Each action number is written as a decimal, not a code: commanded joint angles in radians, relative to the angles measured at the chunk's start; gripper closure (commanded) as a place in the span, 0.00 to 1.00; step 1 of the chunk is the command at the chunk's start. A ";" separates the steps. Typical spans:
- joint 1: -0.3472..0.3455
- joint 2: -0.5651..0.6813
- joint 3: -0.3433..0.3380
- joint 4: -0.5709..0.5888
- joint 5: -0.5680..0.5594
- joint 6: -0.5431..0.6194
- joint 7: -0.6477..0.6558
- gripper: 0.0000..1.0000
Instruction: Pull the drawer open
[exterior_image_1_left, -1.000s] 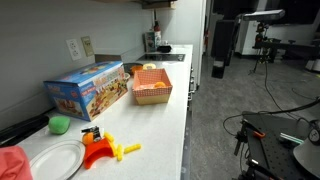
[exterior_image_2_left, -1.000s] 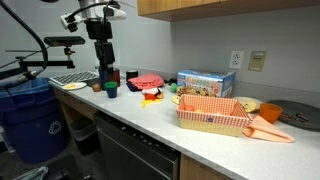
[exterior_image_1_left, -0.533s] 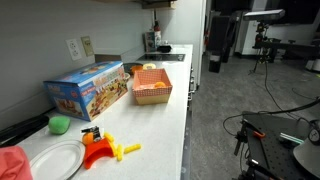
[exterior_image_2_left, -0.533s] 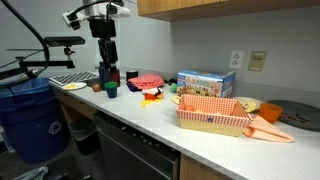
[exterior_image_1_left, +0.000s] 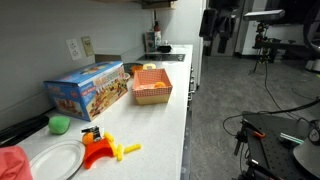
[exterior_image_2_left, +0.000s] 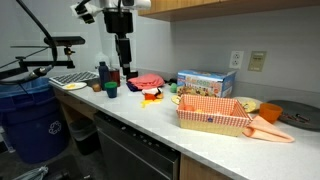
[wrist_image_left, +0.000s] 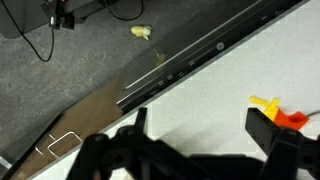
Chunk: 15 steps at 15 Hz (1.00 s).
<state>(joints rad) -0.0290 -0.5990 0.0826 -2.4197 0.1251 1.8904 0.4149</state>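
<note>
Gripper (exterior_image_2_left: 125, 67) is held released, high over desk (exterior_image_2_left: 140, 113); drawer is not clearly made out; descent below desk edge is advised before pulling straight outward.

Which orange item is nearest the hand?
The orange toy with the yellow piece, the only one in the wrist view; the orange basket and orange cloth lie farther from the hand.

Basket (exterior_image_1_left: 152, 87) beside toy box (exterior_image_1_left: 88, 90)
</note>
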 joint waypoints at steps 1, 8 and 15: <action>-0.052 -0.026 -0.039 -0.043 0.013 0.022 0.009 0.00; -0.159 -0.054 -0.110 -0.125 0.011 0.044 0.046 0.00; -0.176 -0.033 -0.108 -0.113 0.004 0.027 0.046 0.00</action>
<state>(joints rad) -0.1971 -0.6327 -0.0314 -2.5353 0.1254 1.9205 0.4644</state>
